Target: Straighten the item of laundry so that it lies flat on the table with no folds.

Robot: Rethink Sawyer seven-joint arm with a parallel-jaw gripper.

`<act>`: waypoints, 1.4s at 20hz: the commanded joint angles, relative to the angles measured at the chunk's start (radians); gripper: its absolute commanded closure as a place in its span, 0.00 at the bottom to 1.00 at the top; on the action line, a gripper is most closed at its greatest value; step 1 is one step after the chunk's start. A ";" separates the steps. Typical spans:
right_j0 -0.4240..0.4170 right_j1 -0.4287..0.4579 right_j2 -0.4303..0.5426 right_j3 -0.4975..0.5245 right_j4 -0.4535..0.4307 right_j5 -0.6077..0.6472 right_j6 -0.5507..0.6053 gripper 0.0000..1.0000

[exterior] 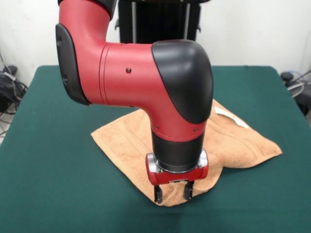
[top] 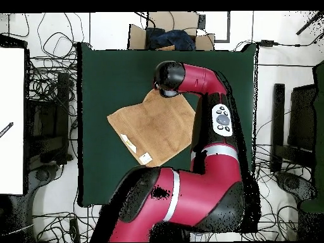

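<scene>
The peach-orange towel (exterior: 124,141) lies spread on the dark green table (exterior: 48,174), with a corner pointing at the front camera. A white tag (exterior: 231,116) shows on its far right edge. The cloth looks slightly rumpled under the arm. My gripper (exterior: 172,192) points straight down over the towel's near corner, and its black fingertips (exterior: 158,195) stand apart on either side of that corner, at cloth level. In the overhead view the towel (top: 149,126) sits mid-table (top: 107,69), white tags (top: 130,144) on its lower left edge. The wrist covers its top corner and hides the gripper.
My arm's red and black elbow (exterior: 160,77) looms over the towel's middle and hides part of it. Cardboard boxes and dark cloth (top: 171,38) sit beyond the table's edge. Cables and equipment (top: 47,126) lie on the floor either side.
</scene>
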 commanded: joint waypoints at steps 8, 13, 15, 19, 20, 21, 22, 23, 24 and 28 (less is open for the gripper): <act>0.011 -0.189 0.016 0.179 0.056 0.049 0.158 0.00; 0.007 -0.257 0.007 0.238 0.066 0.049 0.153 0.00; 0.009 -0.278 0.001 0.255 0.073 0.069 0.154 0.00; 0.011 -0.351 -0.015 0.324 0.085 0.076 0.165 0.00; 0.006 -0.368 -0.015 0.353 0.085 0.056 0.164 0.00; 0.005 -0.375 -0.019 0.371 0.086 0.048 0.168 0.00; 0.000 -0.385 -0.016 0.396 0.083 0.018 0.162 0.00; -0.005 -0.395 -0.013 0.421 0.080 -0.012 0.155 0.00; -0.008 -0.396 -0.012 0.433 0.077 -0.031 0.151 0.00; -0.004 -0.419 -0.025 0.465 0.067 -0.044 0.156 0.00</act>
